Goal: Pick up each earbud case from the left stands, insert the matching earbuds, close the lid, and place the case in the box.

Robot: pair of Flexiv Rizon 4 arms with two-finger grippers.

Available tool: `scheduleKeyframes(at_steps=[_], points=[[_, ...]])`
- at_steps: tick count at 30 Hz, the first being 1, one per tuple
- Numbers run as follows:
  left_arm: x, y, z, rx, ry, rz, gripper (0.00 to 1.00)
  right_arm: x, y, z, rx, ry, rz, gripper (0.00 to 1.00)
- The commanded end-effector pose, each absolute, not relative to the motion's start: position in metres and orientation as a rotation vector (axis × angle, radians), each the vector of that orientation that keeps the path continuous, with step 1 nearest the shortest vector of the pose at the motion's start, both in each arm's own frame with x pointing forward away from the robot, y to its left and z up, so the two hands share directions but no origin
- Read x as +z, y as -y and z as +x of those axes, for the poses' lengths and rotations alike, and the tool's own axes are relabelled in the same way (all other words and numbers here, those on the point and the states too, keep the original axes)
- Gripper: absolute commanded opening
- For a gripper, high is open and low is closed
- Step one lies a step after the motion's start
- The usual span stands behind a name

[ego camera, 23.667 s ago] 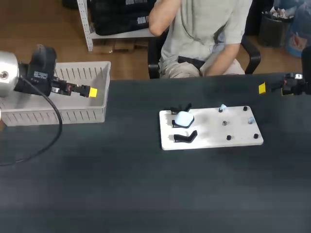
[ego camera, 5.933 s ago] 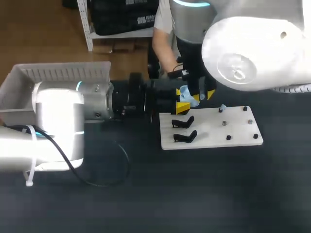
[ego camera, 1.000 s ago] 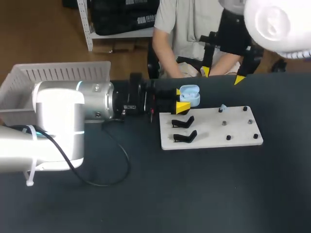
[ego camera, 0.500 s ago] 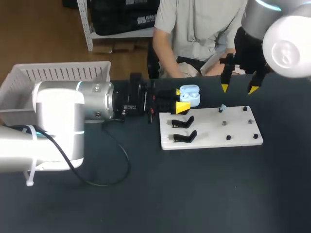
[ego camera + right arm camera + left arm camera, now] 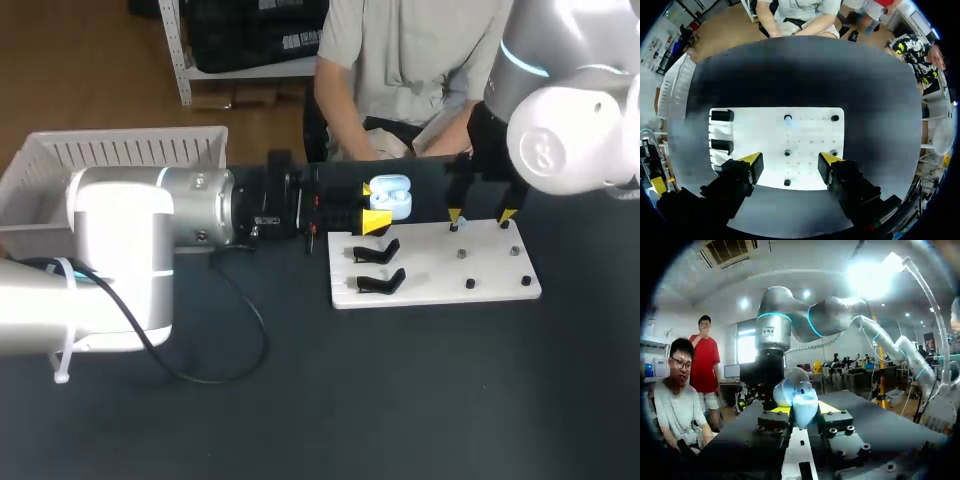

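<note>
Under the right end effector (image 5: pixel 790 162), bare white board (image 5: pixel 810 131) lies between small black pegs (image 5: pixel 787 152). Two black stands (image 5: pixel 721 115) rise off to one side; past them the left end effector (image 5: pixel 375 205), clamping the open earbud case (image 5: pixel 390 197), blocks that side.

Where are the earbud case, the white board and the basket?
earbud case (image 5: pixel 391 200): head view, middle of the case.
white board (image 5: pixel 430 268): head view, bare centre.
basket (image 5: pixel 130 152): head view, back wall.
</note>
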State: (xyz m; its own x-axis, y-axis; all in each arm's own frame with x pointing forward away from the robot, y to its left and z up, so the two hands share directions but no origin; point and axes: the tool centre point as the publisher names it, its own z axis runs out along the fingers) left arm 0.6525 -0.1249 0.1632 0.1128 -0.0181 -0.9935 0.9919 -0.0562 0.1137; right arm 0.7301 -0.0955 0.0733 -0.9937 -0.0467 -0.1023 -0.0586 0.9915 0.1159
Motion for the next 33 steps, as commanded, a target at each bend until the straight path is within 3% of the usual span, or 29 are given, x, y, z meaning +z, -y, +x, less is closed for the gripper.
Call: scheduleKeyframes(at_steps=[1, 6, 8, 9, 21, 33], points=[[0.163, 0.125, 0.652, -1.172, -1.086, 1.290, 0.00, 0.062, 0.093, 0.740, 0.179, -3.042, -0.113, 0.63], [0.163, 0.125, 0.652, -1.172, -1.086, 1.290, 0.00, 0.055, 0.094, 0.753, 0.188, -3.034, -0.101, 0.58], [0.163, 0.125, 0.652, -1.172, -1.086, 1.290, 0.00, 0.053, 0.094, 0.758, 0.190, -3.040, -0.089, 0.48], [0.163, 0.125, 0.652, -1.172, -1.086, 1.290, 0.00, 0.052, 0.094, 0.759, 0.191, -3.040, -0.076, 0.47], [0.163, 0.125, 0.652, -1.172, -1.086, 1.290, 0.00, 0.037, 0.090, 0.768, 0.200, -3.071, -0.033, 0.50], [0.163, 0.125, 0.652, -1.172, -1.086, 1.290, 0.00, 0.030, 0.090, 0.771, 0.221, -3.083, 0.001, 0.45]])
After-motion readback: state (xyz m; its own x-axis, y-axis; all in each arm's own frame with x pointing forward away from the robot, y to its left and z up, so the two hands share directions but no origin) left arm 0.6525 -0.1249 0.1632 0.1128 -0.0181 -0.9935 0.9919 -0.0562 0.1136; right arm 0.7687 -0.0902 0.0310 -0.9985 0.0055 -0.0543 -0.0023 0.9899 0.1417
